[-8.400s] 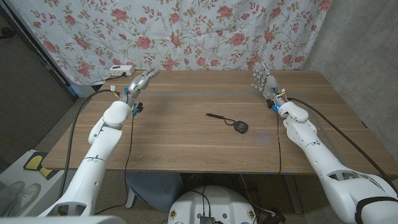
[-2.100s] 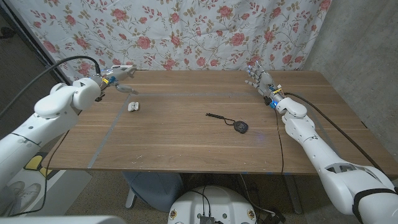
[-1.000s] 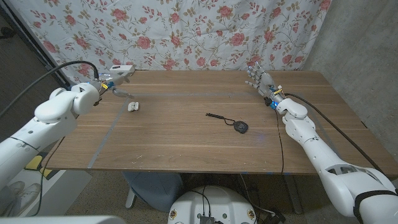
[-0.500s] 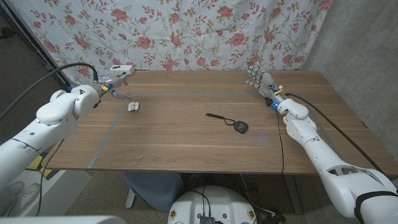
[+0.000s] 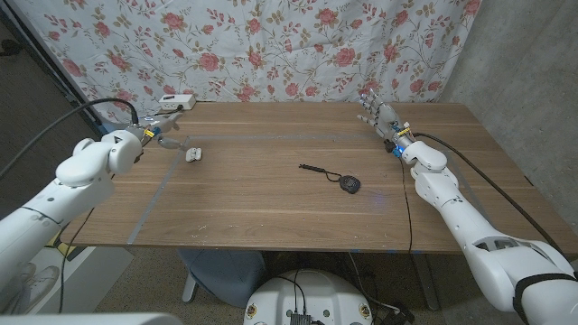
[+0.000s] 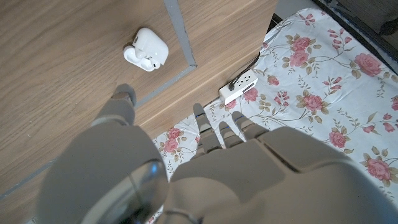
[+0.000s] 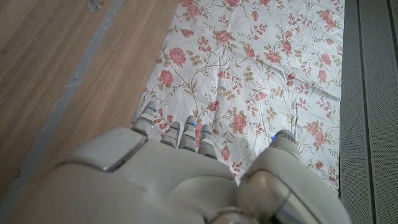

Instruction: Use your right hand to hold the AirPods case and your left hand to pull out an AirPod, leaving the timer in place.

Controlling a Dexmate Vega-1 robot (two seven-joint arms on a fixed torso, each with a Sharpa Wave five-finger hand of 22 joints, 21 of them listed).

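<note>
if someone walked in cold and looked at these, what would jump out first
Probably the rose-print cloth hung behind the wooden table, and the two white arms reaching in from the sides, with the left hand and right hand up near the far corners, holding nothing. Next, the small white AirPods case lying close to the left hand, and the dark timer with its cord near the table's middle.

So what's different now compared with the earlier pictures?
The left hand swung out to the table's far left corner, and a white earbud case now lies on the table beside it, not held by either hand. The right hand and the black timer with its cord stayed where they were.
</note>
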